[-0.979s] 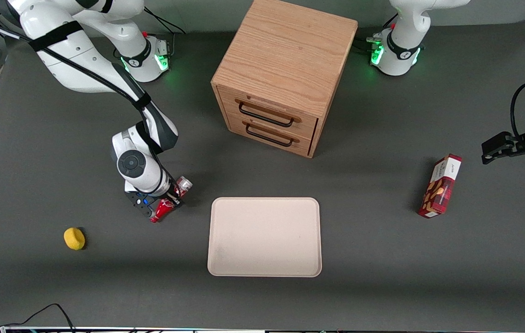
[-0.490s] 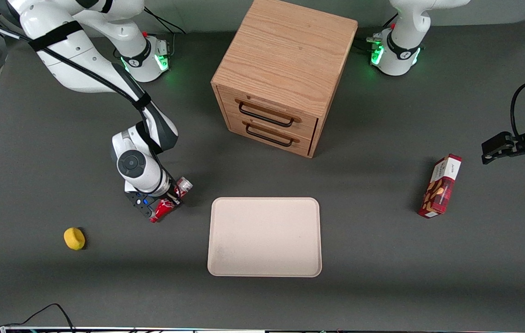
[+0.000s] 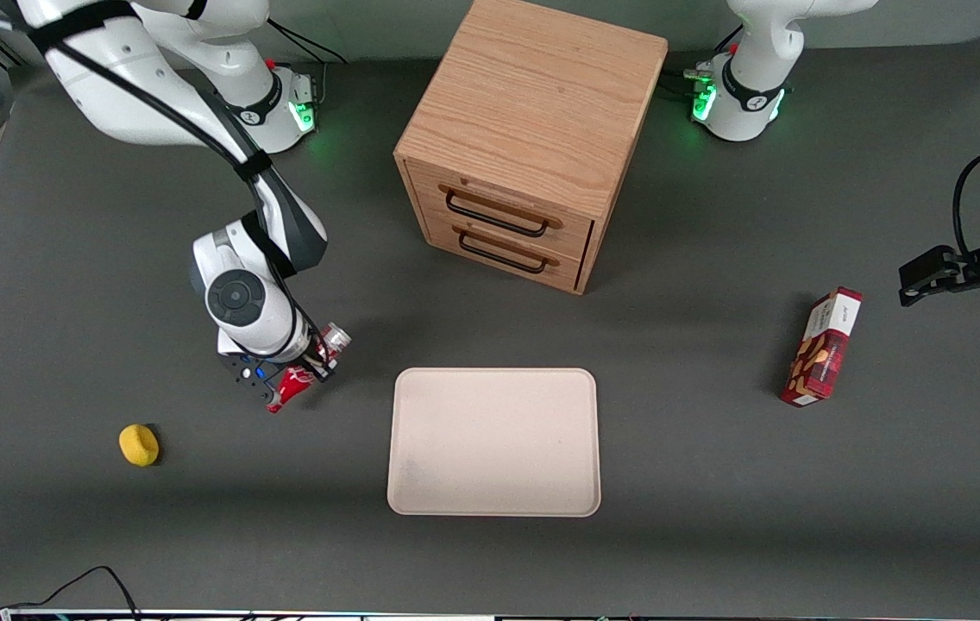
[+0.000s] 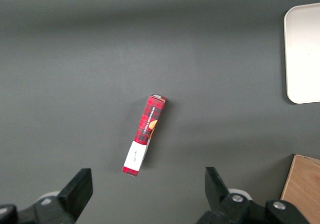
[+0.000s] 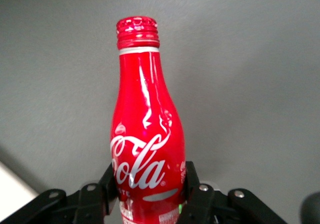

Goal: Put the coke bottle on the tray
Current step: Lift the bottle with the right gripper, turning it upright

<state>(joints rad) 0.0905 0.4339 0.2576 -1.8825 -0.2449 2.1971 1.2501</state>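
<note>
Gripper (image 3: 298, 376) clamped on coke bottle (image 3: 304, 372) at left-centre of front frame, above the table, beside tray (image 3: 494, 442); grip looked low on the body, so bottle might tip or slip in transit

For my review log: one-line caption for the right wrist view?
Pincer shut on the coke bottle's lower body, red cap pointing away, above grey table.

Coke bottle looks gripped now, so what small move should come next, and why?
Probably carry it sideways toward the tray, keeping it raised. The gripper is shut on the coke bottle, fingers pressed against its lower body, beside the tray on the working arm's end. The tray's surface is bare, with a low rim to clear before lowering.
</note>
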